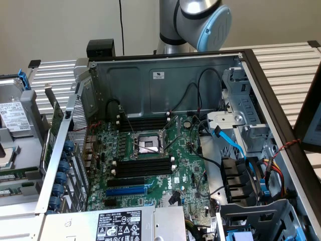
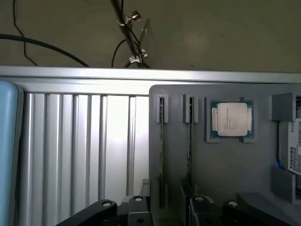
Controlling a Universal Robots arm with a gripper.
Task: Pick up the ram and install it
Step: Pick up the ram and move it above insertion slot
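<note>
The ram (image 2: 161,150) stands on edge in a narrow slot of the grey tray (image 2: 235,169), so only its thin edge shows and its faces are hidden. A second stick (image 2: 189,146) stands in the neighbouring slot, near a processor (image 2: 231,119). The gripper (image 2: 167,209) is nearest these two slots. Its black links are cut off by the frame, and I cannot tell whether it is spread or closed. At the exterior view's top centre, the arm (image 1: 198,17) is cropped behind the open computer case (image 1: 145,93).
</note>
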